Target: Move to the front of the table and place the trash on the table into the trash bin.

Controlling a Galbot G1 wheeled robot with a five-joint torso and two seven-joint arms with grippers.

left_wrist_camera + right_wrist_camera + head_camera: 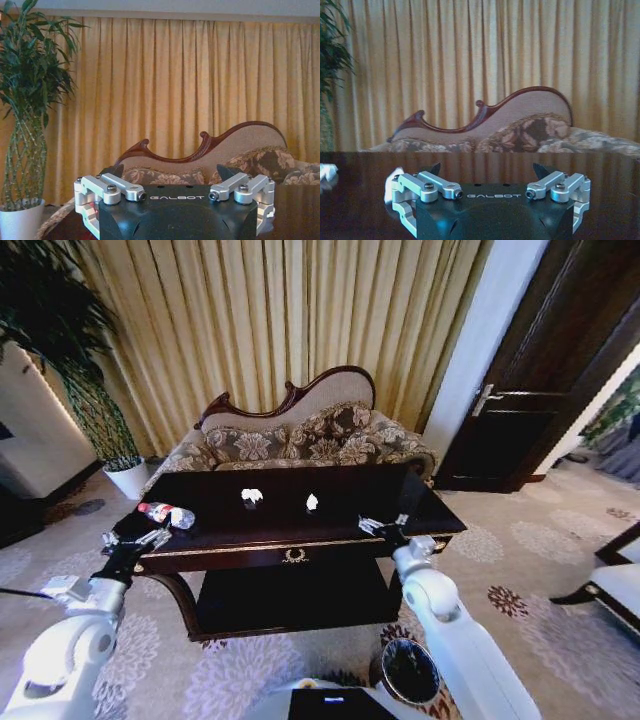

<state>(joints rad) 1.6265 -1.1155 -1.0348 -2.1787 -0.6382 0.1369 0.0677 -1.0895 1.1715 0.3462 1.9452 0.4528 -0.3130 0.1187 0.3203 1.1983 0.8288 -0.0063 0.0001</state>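
Trash lies scattered on the table [330, 502]: a clear plastic bottle with a red label [165, 514] on its side near the table's left end, and two white crumpled scraps, one [252, 497] left of centre and one [312, 503] a little to its right, both toward the middle of the dark glossy top. The left gripper [150, 537] sits at the table's front left edge, just in front of the bottle, with its fingers spread wide and nothing between them; the left wrist view shows those fingers [122, 189] parted over the tabletop. The right gripper [382, 524] is moving above the front edge near the right end, also spread open and empty, with the nearer scrap ahead of it and off to its left; a white scrap [327, 172] shows at the edge of the right wrist view. The trash bin [410, 672], with its black liner, stands on the carpet in front of the table, low beside the right arm. By the look of it the robot is already at the table's front, and the picking step is about to begin with nothing yet collected. The next move seems to call for the right gripper to reach toward the nearer scrap and close on it. Behind the table stands a patterned sofa [300, 435].
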